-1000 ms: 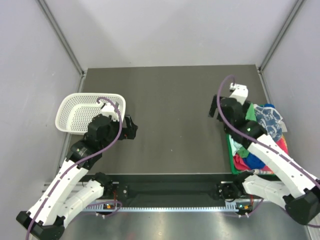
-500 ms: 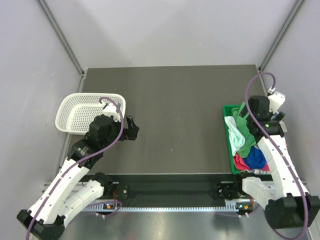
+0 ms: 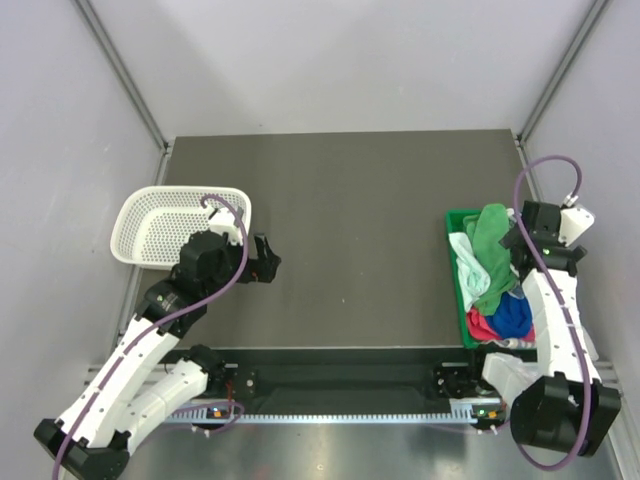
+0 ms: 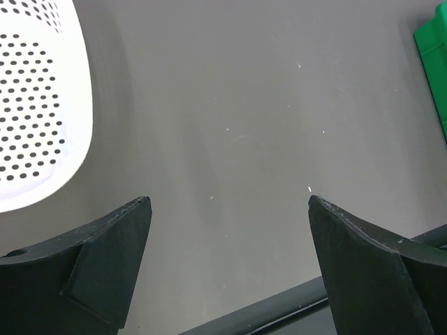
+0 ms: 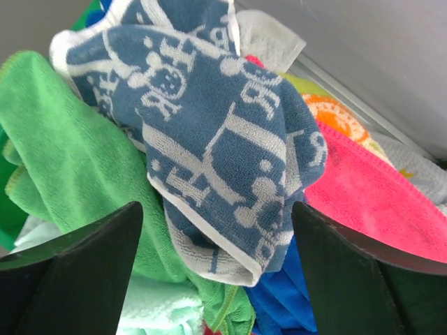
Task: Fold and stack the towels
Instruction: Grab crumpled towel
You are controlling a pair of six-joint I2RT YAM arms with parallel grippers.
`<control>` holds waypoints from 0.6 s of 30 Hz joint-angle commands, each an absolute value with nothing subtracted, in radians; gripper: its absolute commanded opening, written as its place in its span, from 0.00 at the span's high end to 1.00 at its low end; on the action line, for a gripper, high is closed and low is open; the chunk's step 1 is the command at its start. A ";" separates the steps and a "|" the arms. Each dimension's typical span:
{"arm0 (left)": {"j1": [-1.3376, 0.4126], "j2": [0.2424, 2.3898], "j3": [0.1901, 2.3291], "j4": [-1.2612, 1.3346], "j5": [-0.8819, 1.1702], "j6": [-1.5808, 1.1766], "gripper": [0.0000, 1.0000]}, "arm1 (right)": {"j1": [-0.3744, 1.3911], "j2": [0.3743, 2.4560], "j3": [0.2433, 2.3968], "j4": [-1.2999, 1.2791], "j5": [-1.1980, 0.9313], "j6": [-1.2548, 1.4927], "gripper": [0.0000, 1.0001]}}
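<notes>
The towels lie heaped in the green bin point(image 3: 452, 222) at the table's right edge. In the top view I see the green towel point(image 3: 492, 250), the pale mint one point(image 3: 466, 262), the royal blue one point(image 3: 514, 315) and the pink/red one point(image 3: 483, 327). My right gripper point(image 3: 518, 238) hovers over the heap. In the right wrist view it is open point(image 5: 216, 206), jaws wide on either side of the blue-and-white patterned towel point(image 5: 209, 118), holding nothing. Green point(image 5: 63, 139), pink point(image 5: 370, 202), royal blue point(image 5: 293, 293) and mint point(image 5: 154, 314) towels lie around it. My left gripper point(image 3: 268, 260) is open and empty point(image 4: 228, 200) above bare table.
A white mesh basket point(image 3: 150, 215) stands at the left, just behind my left arm; its rim shows in the left wrist view point(image 4: 35, 105). The green bin's corner shows there too point(image 4: 434, 56). Grey walls enclose the table on three sides.
My right arm has swung from over the table's right middle out to the right, over the bin of towels. My left arm has stayed where it was.
</notes>
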State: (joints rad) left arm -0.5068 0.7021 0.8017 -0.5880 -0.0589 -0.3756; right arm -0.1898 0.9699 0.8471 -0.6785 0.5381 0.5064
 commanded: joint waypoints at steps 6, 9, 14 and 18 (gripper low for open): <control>-0.509 0.687 0.798 -0.569 -0.040 -0.379 0.01 | -0.222 1.048 0.827 -0.600 0.474 0.535 0.29; -0.509 0.677 0.796 -0.569 -0.049 -0.380 0.01 | -0.227 1.037 0.819 -0.588 0.498 0.528 0.58; -0.509 0.676 0.796 -0.571 -0.048 -0.379 0.01 | -0.232 1.014 0.847 -0.597 0.495 0.508 1.00; -0.509 0.678 0.795 -0.569 -0.046 -0.377 0.01 | -0.232 0.980 0.914 -0.627 0.474 0.482 0.99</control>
State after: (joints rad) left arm -0.5068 0.6872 0.7959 -0.5880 -0.0456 -0.3756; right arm -0.2146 1.0271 0.8234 -0.6376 0.4835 0.5091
